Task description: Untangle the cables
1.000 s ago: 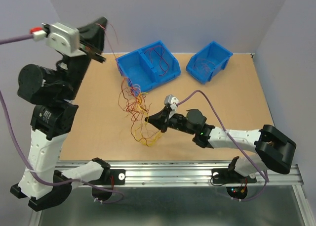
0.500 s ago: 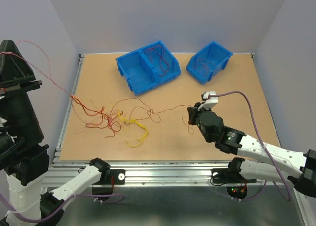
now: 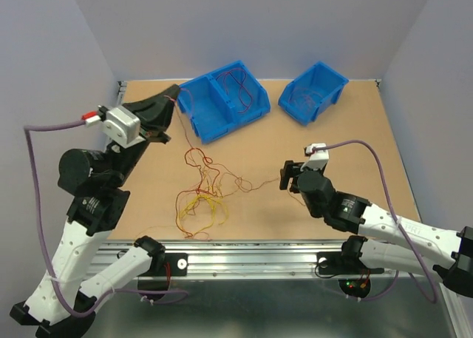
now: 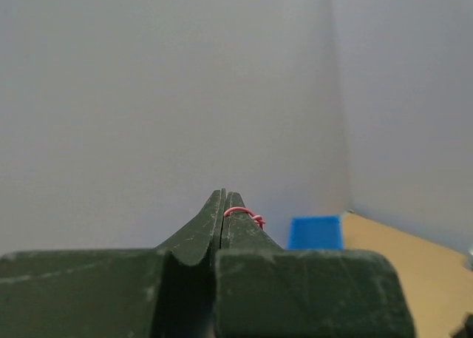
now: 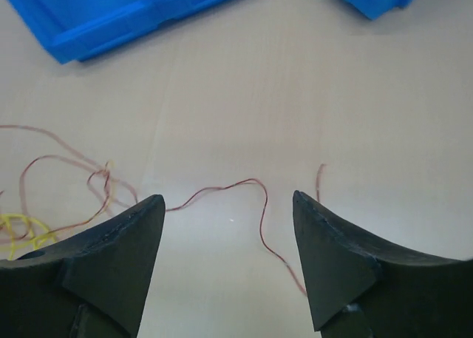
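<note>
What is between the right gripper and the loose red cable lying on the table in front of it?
Nothing visible. The right gripper stands open over bare table, and the red cable lies flat just ahead of its fingers, touching neither. The blue bins sit farther back, out of the path.

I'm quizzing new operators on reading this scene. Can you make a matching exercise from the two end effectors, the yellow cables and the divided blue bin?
1. left end effector
2. right end effector
3. yellow cables
4. divided blue bin

A. open
B. at the far side of the table
C. shut on a red cable
D. in the tangle near the front edge

Pairs: 1-C, 2-A, 3-D, 4-B.
</note>
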### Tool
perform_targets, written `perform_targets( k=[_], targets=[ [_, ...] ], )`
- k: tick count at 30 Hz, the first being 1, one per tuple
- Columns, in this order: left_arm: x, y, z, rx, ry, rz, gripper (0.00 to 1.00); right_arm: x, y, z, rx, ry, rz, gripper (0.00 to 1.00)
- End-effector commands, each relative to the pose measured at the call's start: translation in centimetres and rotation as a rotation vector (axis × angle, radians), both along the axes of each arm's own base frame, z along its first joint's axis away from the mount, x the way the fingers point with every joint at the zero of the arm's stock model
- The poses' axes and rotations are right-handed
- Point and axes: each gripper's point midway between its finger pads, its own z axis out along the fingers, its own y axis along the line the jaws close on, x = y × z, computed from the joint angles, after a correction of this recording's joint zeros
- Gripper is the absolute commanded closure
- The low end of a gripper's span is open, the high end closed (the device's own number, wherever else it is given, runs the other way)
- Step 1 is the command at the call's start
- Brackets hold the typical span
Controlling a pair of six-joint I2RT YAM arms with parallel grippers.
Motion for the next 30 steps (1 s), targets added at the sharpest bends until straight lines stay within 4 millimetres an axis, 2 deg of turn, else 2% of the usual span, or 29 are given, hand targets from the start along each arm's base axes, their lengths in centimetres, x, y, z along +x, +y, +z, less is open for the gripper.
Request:
perform_targets(
  k=[1, 3, 4, 6, 7, 8, 11, 15, 17, 22, 24, 25, 28, 30],
  targets=[
    [-4.7, -5.6, -2.2, 0.176, -0.118, -0.370, 1.00, -0.7, 4.8, 1.7, 0.055, -0.104, 0.286, 0.25],
    [-4.8, -6.6, -3.7, 0.215, -0.117, -0.423, 1.00, -2.0, 7.2, 2.6, 0.082, -0.157, 0.467, 0.25],
    [-4.9, -7.2, -4.6, 0.245, -0.120, -0.462, 1.00, -2.5, 8.2, 4.5, 0.140, -0.228, 0.521, 0.25],
    [-4.5, -8.1, -6.9, 0.288, -0.109, -0.495, 1.00, -4.2, 9.7, 4.9, 0.167, -0.284, 0.667, 0.24],
    [-4.6, -8.6, -7.7, 0.307, -0.105, -0.520, 1.00, -4.4, 10.1, 6.2, 0.207, -0.335, 0.682, 0.23],
    [-4.3, -9.0, -8.8, 0.319, -0.091, -0.536, 1.00, -4.3, 10.5, 6.5, 0.217, -0.336, 0.692, 0.23],
    [-4.4, -9.7, -10.2, 0.343, -0.070, -0.583, 1.00, -4.6, 12.2, 6.8, 0.196, -0.344, 0.763, 0.23],
    [-4.6, -11.0, -12.2, 0.374, -0.035, -0.656, 1.00, -5.5, 15.5, 8.4, 0.183, -0.432, 0.925, 0.22],
    [-4.3, -11.4, -13.0, 0.383, -0.022, -0.666, 1.00, -5.7, 17.0, 8.3, 0.174, -0.442, 0.989, 0.23],
    [-3.8, -11.9, -14.2, 0.392, 0.004, -0.677, 1.00, -5.0, 19.2, 8.9, 0.176, -0.472, 1.016, 0.24],
    [-3.8, -12.0, -14.3, 0.394, 0.008, -0.681, 1.00, -4.5, 19.9, 8.1, 0.160, -0.456, 1.017, 0.25],
    [-3.9, -12.0, -14.2, 0.392, 0.008, -0.683, 1.00, -4.4, 20.2, 8.5, 0.164, -0.463, 1.021, 0.37],
    [-3.5, -11.6, -13.6, 0.372, 0.008, -0.642, 1.00, -3.9, 20.8, 7.8, 0.160, -0.437, 1.011, 0.78],
    [-3.0, -10.9, -12.8, 0.341, 0.004, -0.573, 1.00, -3.5, 20.4, 7.4, 0.153, -0.431, 0.978, 0.83]
  ],
)
